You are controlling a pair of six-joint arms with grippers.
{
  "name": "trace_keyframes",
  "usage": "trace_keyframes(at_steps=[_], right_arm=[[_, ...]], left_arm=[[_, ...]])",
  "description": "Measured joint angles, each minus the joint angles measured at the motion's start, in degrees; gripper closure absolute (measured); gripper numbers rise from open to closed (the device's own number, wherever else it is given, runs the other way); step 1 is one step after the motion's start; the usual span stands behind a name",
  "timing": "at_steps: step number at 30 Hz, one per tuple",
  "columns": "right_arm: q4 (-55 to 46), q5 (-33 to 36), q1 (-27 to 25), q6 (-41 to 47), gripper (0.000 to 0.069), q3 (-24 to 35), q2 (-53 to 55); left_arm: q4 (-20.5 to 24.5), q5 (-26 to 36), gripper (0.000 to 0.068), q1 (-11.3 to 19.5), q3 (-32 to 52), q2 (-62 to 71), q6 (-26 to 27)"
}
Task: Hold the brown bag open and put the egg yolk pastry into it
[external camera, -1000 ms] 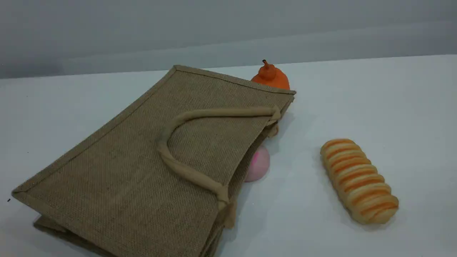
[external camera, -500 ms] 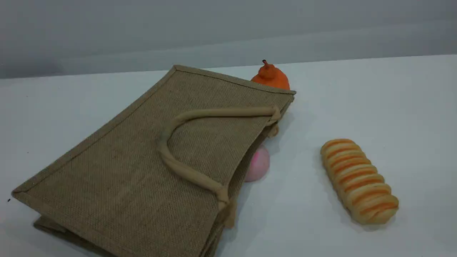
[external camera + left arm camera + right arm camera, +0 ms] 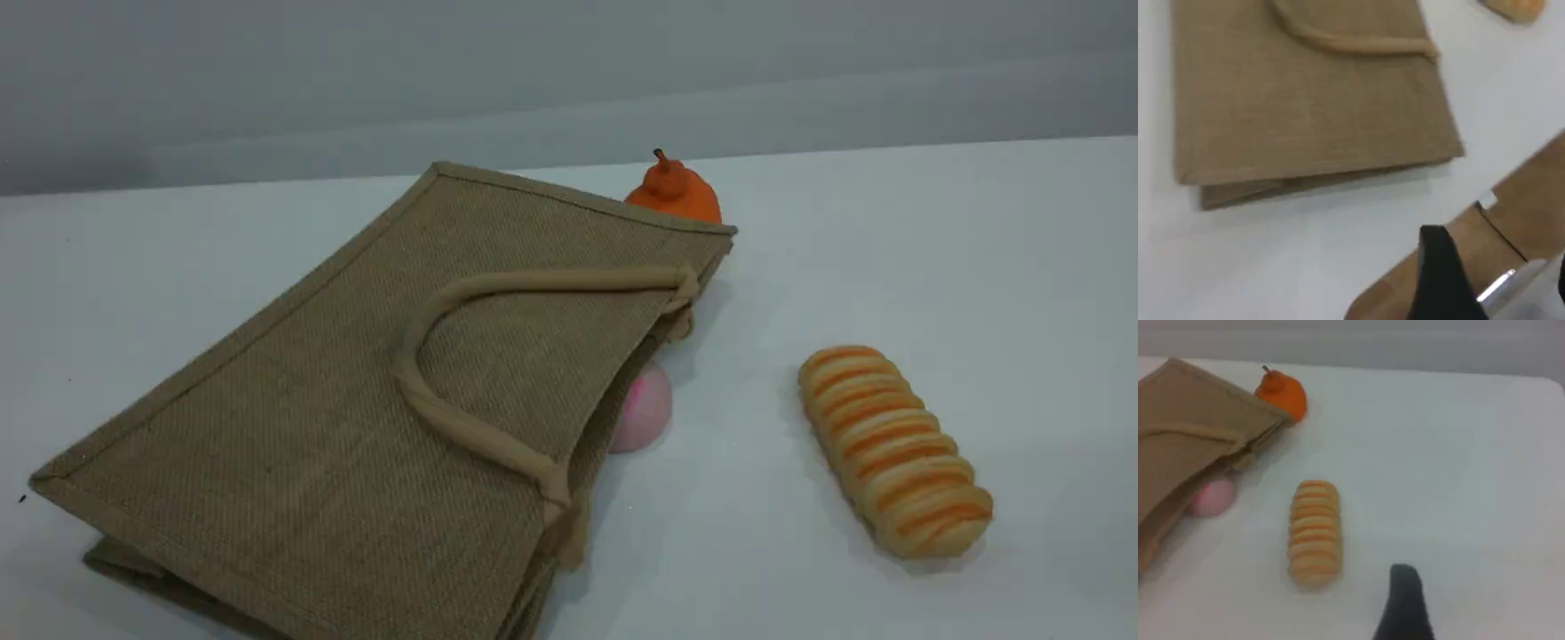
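Observation:
The brown bag (image 3: 311, 427) lies flat on its side on the white table, mouth toward the right, one beige handle (image 3: 427, 400) resting on its upper face. The left wrist view has the bag (image 3: 1305, 100) from its bottom end; the right wrist view has the bag's (image 3: 1185, 407) mouth end. The egg yolk pastry is hidden or out of view. Neither arm shows in the scene view. My left gripper (image 3: 1498, 283) hovers off the bag's bottom end, black fingertip (image 3: 1438, 273) holding nothing. The right gripper's single visible fingertip (image 3: 1405, 603) hangs over bare table, apart from everything.
A pink-marked round bun (image 3: 645, 409) sits half under the bag's mouth. A long orange-striped loaf (image 3: 893, 449) lies to the right. An orange pear-shaped fruit (image 3: 676, 191) stands behind the bag's far corner. A brown wooden edge (image 3: 1518, 220) crosses the left wrist view's lower right.

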Motion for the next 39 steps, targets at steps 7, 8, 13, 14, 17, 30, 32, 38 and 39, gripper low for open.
trace_keyframes(at_steps=[7, 8, 13, 14, 17, 30, 32, 38, 39], right_arm=[[0.0, 0.1, 0.0, 0.0, 0.0214, 0.0, 0.1], [0.0, 0.1, 0.0, 0.0, 0.0214, 0.0, 0.1], [0.0, 0.1, 0.1, 0.0, 0.0214, 0.0, 0.1], [0.0, 0.1, 0.1, 0.0, 0.0214, 0.0, 0.1], [0.0, 0.1, 0.1, 0.0, 0.0214, 0.0, 0.1], [0.1, 0.1, 0.1, 0.0, 0.0214, 0.0, 0.1], [0.1, 0.1, 0.1, 0.0, 0.0214, 0.0, 0.1], [0.1, 0.1, 0.1, 0.0, 0.0214, 0.0, 0.1], [0.1, 0.1, 0.1, 0.0, 0.0214, 0.0, 0.1]], left_arm=[[0.0, 0.0, 0.0305, 13.8, 0.0, 0.0, 0.0], [0.0, 0.0, 0.0305, 16.1, 0.0, 0.0, 0.0], [0.0, 0.0, 0.0305, 26.1, 0.0, -1.2, 0.0], [0.0, 0.0, 0.0305, 27.4, 0.0, -1.9, 0.0], [0.1, 0.0, 0.0305, 30.7, 0.0, -4.9, 0.0], [0.1, 0.0, 0.0305, 31.2, 0.0, -13.6, 0.1], [0.1, 0.0, 0.0305, 31.2, 0.0, -13.7, 0.1], [0.1, 0.0, 0.0305, 31.2, 0.0, -13.6, 0.1], [0.1, 0.0, 0.0305, 31.2, 0.0, -13.6, 0.1]])
